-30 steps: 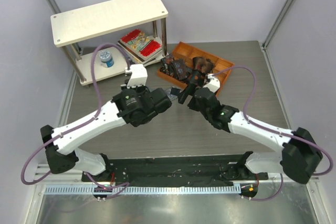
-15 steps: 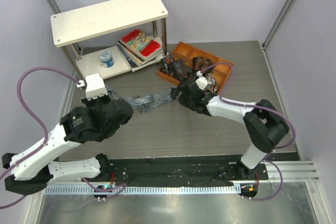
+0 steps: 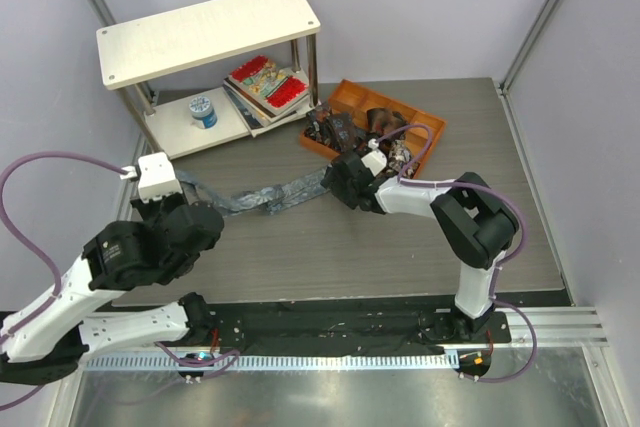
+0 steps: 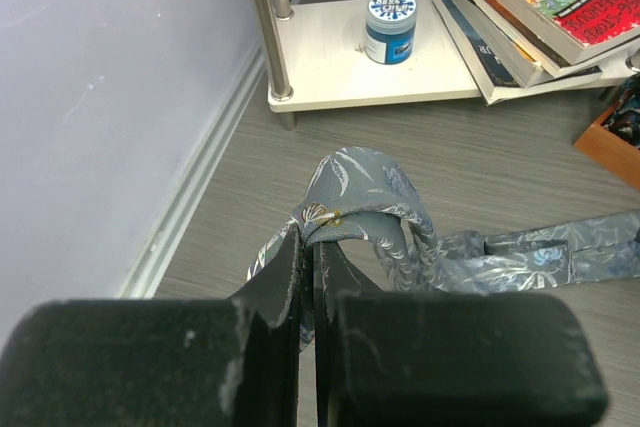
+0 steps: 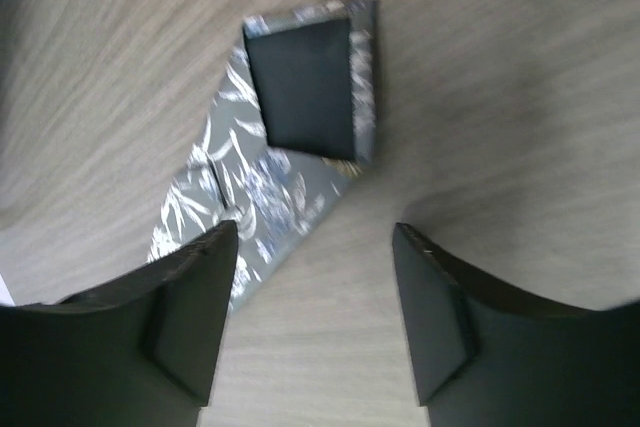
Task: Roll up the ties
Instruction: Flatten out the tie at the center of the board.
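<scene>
So, the left hand (image 4: 312,239) is pinched tight on a fold of the grey-blue tie (image 3: 268,197), way over on the left side of the table (image 3: 330,257), close to the wall. From the left wrist view, the fabric humps up in a loop right above the closed fingers, then runs off flat to the right. The tie lies across the table in a long, slightly wavy strip, from that pinch all the way to the right hand (image 5: 312,235) near the middle.

The right hand is spread wide, pointing down over the tie's other end, which lies flat with its dark backing facing up. One finger (image 5: 190,317) sits over the strip's edge in that view and the other is over bare table. Can't tell if either actually touches the fabric.

That end lies just short of the orange tray (image 3: 352,95), which has a bunch of dark rolled ties (image 3: 340,132) in it. Beyond the left hand is the white shelf (image 3: 210,32), with a blue jar (image 3: 203,110) and a stack of books (image 3: 265,82) on its lower board.
</scene>
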Robot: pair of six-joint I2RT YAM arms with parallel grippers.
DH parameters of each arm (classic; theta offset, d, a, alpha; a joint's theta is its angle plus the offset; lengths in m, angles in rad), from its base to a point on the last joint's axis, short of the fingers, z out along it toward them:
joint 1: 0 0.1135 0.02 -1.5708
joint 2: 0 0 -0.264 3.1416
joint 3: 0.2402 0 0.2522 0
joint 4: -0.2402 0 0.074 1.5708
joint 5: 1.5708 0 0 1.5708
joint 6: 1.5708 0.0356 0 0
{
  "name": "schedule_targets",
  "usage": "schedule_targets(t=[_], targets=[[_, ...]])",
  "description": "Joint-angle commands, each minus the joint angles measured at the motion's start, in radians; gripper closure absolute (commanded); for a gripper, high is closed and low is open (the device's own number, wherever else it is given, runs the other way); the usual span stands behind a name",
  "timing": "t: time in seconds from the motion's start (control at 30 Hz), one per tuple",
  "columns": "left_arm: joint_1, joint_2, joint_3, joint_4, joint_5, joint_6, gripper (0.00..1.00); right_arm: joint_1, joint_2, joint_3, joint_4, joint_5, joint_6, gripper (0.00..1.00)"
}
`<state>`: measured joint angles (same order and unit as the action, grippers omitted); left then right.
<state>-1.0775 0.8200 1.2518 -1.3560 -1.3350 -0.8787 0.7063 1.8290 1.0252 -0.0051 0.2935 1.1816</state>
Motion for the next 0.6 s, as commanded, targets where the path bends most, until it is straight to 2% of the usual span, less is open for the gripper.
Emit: schedule_targets(t=[0.0,0.13,0.27,0.57], targets=[[0.004,-0.013,-0.012,-0.045,-0.021,0.058,0.99,-0.008,0.055,0.075,-0.019,0.058,0.032,0.35],[0.004,-0.013,-0.025,-0.019,-0.018,0.073,0.99,-0.013,0.088,0.081,-0.035,0.084,0.053,0.45],[0.004,-0.024,-0.041,0.003,-0.015,0.083,1.00,-0.013,0.127,0.087,-0.035,0.087,0.075,0.50],[0.005,-0.065,-0.052,0.032,-0.006,0.113,1.00,-0.013,0.214,0.133,-0.058,0.059,0.085,0.77]])
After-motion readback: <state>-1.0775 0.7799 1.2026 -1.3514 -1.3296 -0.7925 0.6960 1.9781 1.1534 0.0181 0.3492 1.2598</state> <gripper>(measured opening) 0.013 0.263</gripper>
